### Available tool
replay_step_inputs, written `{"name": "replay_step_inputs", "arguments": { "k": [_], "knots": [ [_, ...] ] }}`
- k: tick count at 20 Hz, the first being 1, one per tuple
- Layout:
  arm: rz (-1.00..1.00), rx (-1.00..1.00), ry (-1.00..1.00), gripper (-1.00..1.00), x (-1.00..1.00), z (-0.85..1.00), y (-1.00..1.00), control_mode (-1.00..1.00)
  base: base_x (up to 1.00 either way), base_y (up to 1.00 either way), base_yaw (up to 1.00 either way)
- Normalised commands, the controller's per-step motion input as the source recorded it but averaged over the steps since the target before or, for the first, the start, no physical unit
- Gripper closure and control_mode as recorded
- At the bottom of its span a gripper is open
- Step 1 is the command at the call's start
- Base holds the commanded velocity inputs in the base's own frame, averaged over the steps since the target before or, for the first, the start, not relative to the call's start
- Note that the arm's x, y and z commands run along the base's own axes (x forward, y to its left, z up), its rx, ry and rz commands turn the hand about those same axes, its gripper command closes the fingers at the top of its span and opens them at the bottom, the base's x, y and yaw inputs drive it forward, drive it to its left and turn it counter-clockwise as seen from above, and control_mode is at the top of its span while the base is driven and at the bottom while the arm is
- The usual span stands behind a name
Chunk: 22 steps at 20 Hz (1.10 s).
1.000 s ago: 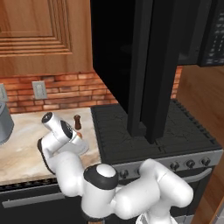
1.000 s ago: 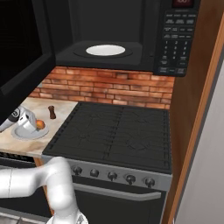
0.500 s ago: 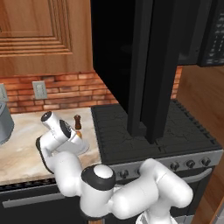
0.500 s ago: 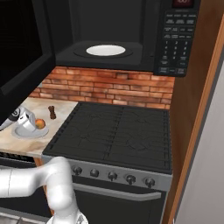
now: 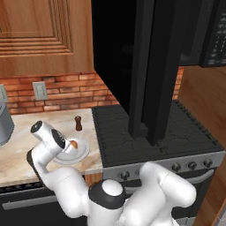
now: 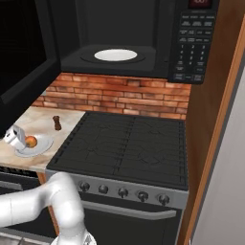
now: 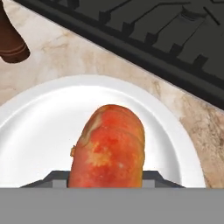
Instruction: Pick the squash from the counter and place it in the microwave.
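The squash (image 7: 109, 146), an orange-red lump, lies on a white plate (image 7: 39, 127) on the marble counter (image 5: 22, 154), just left of the stove. My gripper (image 7: 106, 183) is down at the plate and closed on the squash. The squash sits between its dark fingertips (image 7: 151, 176), which barely show beside it. From the base views the white hand (image 5: 48, 134) leans over the plate (image 6: 40, 146) with the squash (image 6: 31, 141) at its tip. The microwave (image 6: 129, 43) hangs above the stove with its tall door (image 5: 152, 66) swung open and a white turntable (image 6: 116, 55) inside.
A small dark brown pepper mill (image 5: 78, 123) stands just behind the plate. The black stove top (image 6: 129, 143) lies to the right, under the microwave. The open door juts out over the stove's left half. A brick wall and a wooden cabinet (image 5: 44, 35) close the back.
The hand has moved slightly left over the plate, closer around the squash. The squash has moved left with it; the plate has not moved.
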Motion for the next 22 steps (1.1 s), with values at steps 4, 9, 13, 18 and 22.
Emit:
{"name": "replay_step_inputs", "arguments": {
  "k": [4,9,13,18,22],
  "knots": [
    [0.08,0.00,-0.13,1.00,-0.81,0.26,0.42,-1.00,0.00,0.00,0.00],
    [0.11,0.01,-0.09,1.00,-0.97,0.33,0.40,-1.00,0.00,0.00,0.00],
    [0.14,0.04,-0.04,1.00,-1.00,0.49,0.09,-1.00,0.00,0.00,0.00],
    [0.16,0.08,0.00,1.00,-1.00,0.59,-0.08,-1.00,0.00,0.00,0.00],
    [0.20,0.12,0.01,1.00,-1.00,0.57,-0.28,-1.00,0.00,0.00,0.00]
  ]
}}
